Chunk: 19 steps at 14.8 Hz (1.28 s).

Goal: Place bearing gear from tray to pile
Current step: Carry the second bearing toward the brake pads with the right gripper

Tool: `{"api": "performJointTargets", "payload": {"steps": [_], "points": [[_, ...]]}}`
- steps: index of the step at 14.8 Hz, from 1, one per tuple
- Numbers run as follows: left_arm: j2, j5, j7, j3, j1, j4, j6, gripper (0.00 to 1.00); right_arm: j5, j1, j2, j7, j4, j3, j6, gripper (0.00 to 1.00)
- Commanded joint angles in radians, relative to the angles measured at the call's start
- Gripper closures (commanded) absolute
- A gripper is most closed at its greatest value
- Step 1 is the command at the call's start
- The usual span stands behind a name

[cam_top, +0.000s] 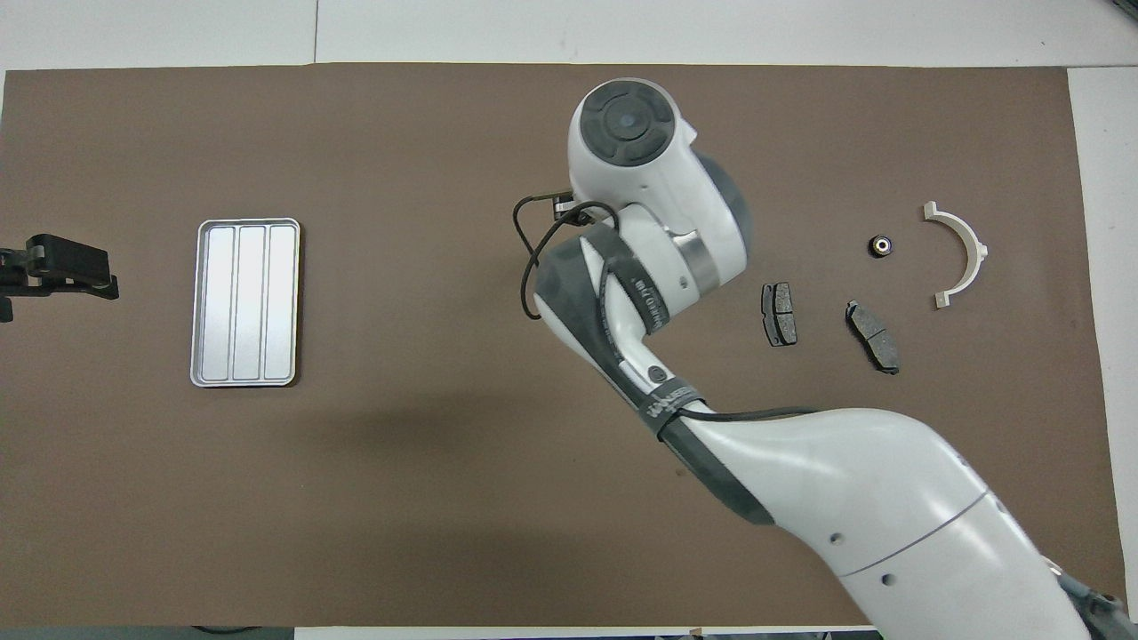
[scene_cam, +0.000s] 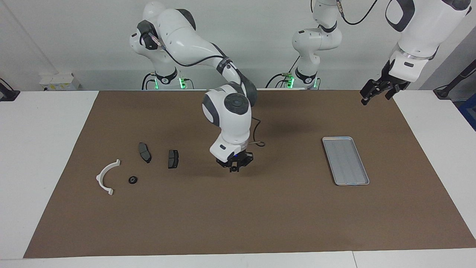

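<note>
The right hand is seen only in the facing view, closed and apparently holding something over the bare mat; overhead it is hidden by its own arm. One tray lies empty (toward the left arm's end), and the open left hand waits over the mat's edge. One bearing gear lies beside one white bracket and two brake pads.

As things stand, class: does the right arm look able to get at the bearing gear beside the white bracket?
Probably yes, once its hand is free. The right gripper hangs shut, apparently on something, over bare mat, and the gear lies uncovered beside the bracket, toward that arm's end. Nothing stands between them; the two pads lie nearer the robots.
</note>
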<state>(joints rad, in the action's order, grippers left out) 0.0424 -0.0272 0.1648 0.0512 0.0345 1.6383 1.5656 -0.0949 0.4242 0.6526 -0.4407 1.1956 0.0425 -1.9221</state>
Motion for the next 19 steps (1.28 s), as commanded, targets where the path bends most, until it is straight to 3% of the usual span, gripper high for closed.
{"api": "performJointTargets", "payload": {"steps": [1, 3, 5, 8, 12, 17, 19], "points": [[0.008, 0.010, -0.010, -0.001, 0.004, 0.005, -0.013, 0.00, 0.007, -0.131, -0.056, 0.202, 0.004, 0.022, 0.058, 1.00], [0.008, 0.010, -0.010, -0.001, 0.004, 0.005, -0.013, 0.00, 0.006, -0.229, -0.073, 0.385, 0.024, 0.020, 0.071, 1.00], [0.008, 0.010, -0.008, -0.001, 0.004, 0.005, -0.013, 0.00, 0.006, -0.342, -0.096, 0.566, 0.106, 0.020, 0.031, 1.00], [0.008, 0.010, -0.010, -0.001, 0.004, 0.005, -0.013, 0.00, 0.007, -0.424, -0.158, 0.692, 0.275, 0.020, -0.069, 1.00], [0.008, 0.010, -0.008, -0.001, 0.004, 0.005, -0.013, 0.00, 0.009, -0.427, -0.244, 0.691, 0.525, 0.020, -0.247, 1.00], [0.008, 0.010, -0.010, 0.001, 0.004, 0.005, -0.013, 0.00, 0.009, -0.401, -0.258, 0.634, 0.585, 0.022, -0.275, 1.00], [0.008, 0.010, -0.008, -0.001, 0.004, 0.005, -0.013, 0.00, 0.009, -0.401, -0.255, 0.634, 0.626, 0.022, -0.342, 1.00]]}}
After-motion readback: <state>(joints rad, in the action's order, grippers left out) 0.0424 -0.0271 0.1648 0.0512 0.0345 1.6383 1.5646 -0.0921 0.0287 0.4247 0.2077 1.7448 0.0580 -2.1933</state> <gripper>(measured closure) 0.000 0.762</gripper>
